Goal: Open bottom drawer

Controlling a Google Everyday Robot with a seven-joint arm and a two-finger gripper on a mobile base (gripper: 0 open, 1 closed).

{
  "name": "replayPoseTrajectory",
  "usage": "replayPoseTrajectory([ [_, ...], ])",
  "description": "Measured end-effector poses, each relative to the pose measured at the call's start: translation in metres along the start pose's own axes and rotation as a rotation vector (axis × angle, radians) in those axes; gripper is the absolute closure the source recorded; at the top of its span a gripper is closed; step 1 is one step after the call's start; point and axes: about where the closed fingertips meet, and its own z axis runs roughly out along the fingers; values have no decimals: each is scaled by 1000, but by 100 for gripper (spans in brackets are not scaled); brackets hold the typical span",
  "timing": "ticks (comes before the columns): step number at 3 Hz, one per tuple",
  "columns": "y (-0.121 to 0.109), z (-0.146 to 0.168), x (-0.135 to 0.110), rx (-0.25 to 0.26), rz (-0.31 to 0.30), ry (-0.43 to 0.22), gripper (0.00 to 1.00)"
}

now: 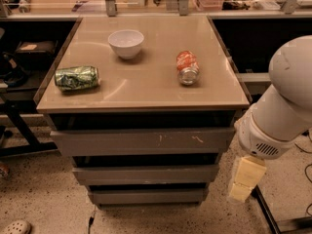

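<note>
The bottom drawer (148, 196) is the lowest and narrowest of three grey fronts under the tan counter. Its front is plain, has no handle, and sits pushed in. The mid-width drawer (145, 173) is above it, and the widest drawer (141, 141), with white scratch marks, is on top. My gripper (246, 178) hangs pale yellow below the white arm (282, 106), to the right of the drawers, at about the height of the lower two. It touches nothing.
On the counter (146, 89) lie a crushed green can (77, 77), a white bowl (126, 43) and an orange can (187, 67) on its side. A black stand leg (265, 211) crosses the speckled floor at the lower right. Dark shelving stands at the left.
</note>
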Motion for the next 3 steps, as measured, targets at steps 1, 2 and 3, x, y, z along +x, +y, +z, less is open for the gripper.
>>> replayPoseTrajectory([
  [1,11,24,-1,-42,16,-23,0],
  [2,32,88,-13,-127,50,-51,0],
  [3,43,153,-25,-168,76,-69,0],
])
